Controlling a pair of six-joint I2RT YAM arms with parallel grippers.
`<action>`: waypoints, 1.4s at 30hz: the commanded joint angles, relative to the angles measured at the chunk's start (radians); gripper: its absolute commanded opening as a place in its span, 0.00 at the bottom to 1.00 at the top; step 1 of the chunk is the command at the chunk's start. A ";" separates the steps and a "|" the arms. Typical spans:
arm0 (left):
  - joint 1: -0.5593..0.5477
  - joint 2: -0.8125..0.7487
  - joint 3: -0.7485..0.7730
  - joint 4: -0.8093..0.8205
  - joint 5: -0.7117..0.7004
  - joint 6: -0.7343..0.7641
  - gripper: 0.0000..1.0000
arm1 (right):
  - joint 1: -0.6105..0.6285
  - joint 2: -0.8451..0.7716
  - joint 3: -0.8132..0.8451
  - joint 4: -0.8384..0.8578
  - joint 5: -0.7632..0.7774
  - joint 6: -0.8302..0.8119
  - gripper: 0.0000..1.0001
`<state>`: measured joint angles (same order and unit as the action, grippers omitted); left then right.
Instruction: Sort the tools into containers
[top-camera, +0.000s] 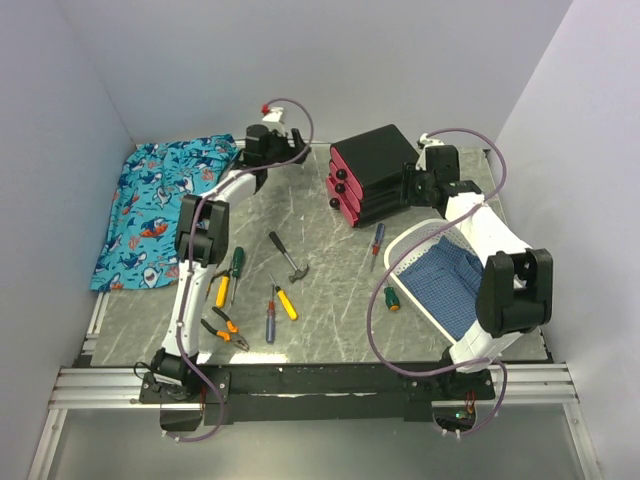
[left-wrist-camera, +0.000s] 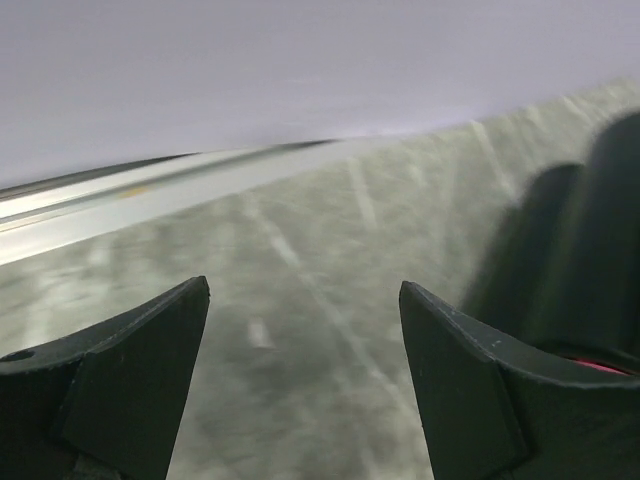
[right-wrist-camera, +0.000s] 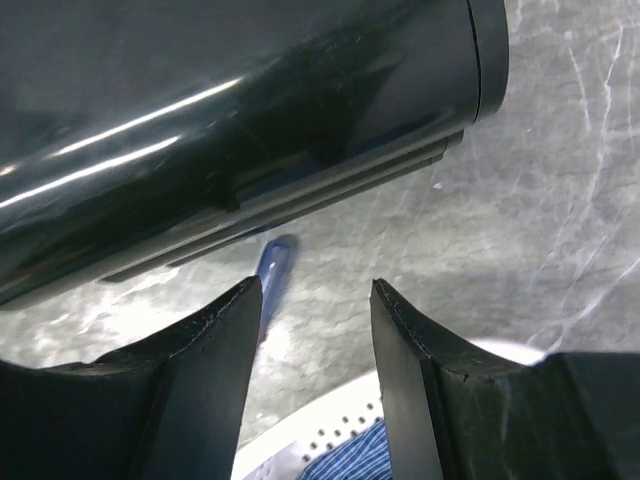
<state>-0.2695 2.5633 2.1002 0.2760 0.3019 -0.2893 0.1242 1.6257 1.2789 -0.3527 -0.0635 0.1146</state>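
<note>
Judging the drawers (top-camera: 345, 190) shut in the cabinet (top-camera: 380, 152), tools (top-camera: 287, 303) like the hammer (top-camera: 288, 256) loose on the bench (top-camera: 330, 300) at its seven o'clock, we wanted the right claw (right-wrist-camera: 315, 285), apart and empty at three o'clock, bracing it while the left claw (left-wrist-camera: 305, 290), also apart, pulled a knob (top-camera: 341, 176).

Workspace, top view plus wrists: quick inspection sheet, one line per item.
Surface: grey marbled table, nothing spilled seen.
Job's things: hammer, pliers and screwdrivers all lie loose on the table. The three pink drawers of the black cabinet look shut.
Clutter: shark-print cloth at far left; white basket holding a blue checked cloth.
Grippers: left tool open and empty, near the back wall; right tool open and empty, beside the cabinet.
Cables: purple cables loop off both arms, one low over the table.
Surroundings: plain pale walls, metal rail at the near edge.
</note>
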 joint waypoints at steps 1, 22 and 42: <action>-0.045 -0.023 0.051 0.074 0.108 0.016 0.82 | -0.014 0.065 0.089 0.043 0.059 -0.079 0.54; 0.036 -0.578 -0.620 0.238 0.409 -0.506 0.82 | -0.043 -0.059 0.079 0.020 0.248 -0.073 0.93; -0.099 -0.318 -0.473 0.448 0.537 -0.711 0.72 | -0.023 0.071 0.249 0.043 -0.025 -0.038 0.91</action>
<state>-0.3359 2.2395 1.5642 0.6357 0.8059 -0.9783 0.0940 1.6997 1.5146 -0.3218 -0.0711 0.0696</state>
